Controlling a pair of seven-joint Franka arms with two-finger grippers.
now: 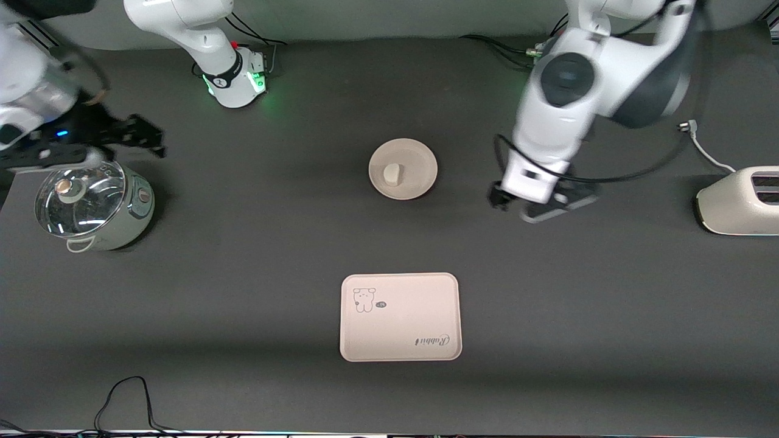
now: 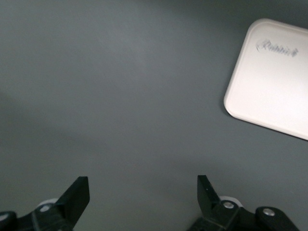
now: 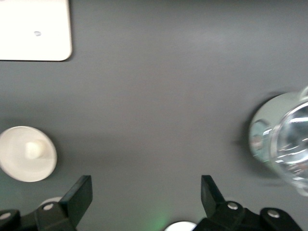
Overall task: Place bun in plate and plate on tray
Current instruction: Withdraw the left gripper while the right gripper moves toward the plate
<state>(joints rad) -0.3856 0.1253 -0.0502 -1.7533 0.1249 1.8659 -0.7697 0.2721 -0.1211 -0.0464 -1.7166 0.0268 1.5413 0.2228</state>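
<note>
The bun [image 1: 391, 174] lies in the round cream plate [image 1: 421, 162] at the table's middle. The rectangular tray [image 1: 401, 331] with the bear drawing and "Rabbit" script lies empty, nearer to the front camera than the plate. My left gripper [image 1: 517, 210] is open and empty, beside the plate toward the left arm's end, over bare table. Its wrist view shows its open gripper [image 2: 143, 192] and a corner of the tray [image 2: 274, 82]. My right gripper [image 1: 149, 140] is open and empty high over bare table between the pot and the plate; its wrist view [image 3: 146, 192] shows the plate [image 3: 14, 166], the bun [image 3: 33, 149] and the tray [image 3: 33, 29].
A pale green pot with a glass lid [image 1: 91, 204] stands at the right arm's end, also in the right wrist view [image 3: 284, 139]. A white toaster [image 1: 739, 201] with a cable [image 1: 706, 149] stands at the left arm's end. Cables [image 1: 122, 395] lie by the front edge.
</note>
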